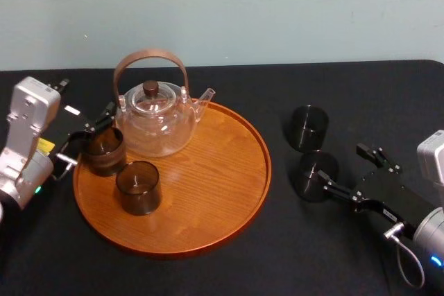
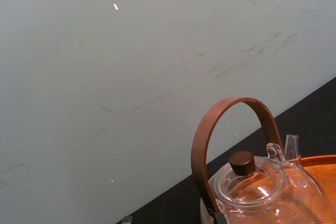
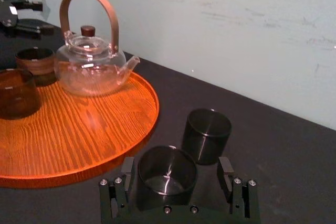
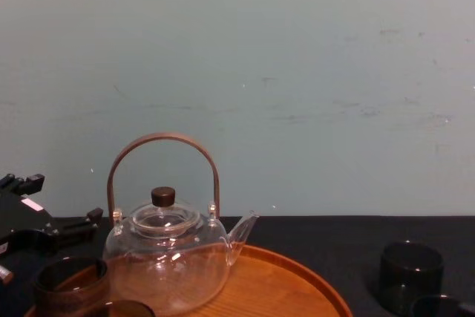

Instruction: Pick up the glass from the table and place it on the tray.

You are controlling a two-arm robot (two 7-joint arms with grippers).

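Advance, then close the right tool (image 3: 176, 165), now spread just short of the glass (image 3: 167, 178) on the counter (image 3: 278, 161) at lower centre, squarely. Lift straight, clear of the second glass (image 3: 206, 132) just up-right, toward the tray (image 3: 79, 129) at left. Leave the left tool (image 1: 84, 135), also spread, at middle left.

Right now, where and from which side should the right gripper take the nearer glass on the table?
I'd take the nearer glass across its straight side wall, halfway up, coming level from the robot's side. It stands upright, handleless; the open right gripper is just short of it. The other glass stands close behind: don't push too far forward. Left gripper is at the tray.
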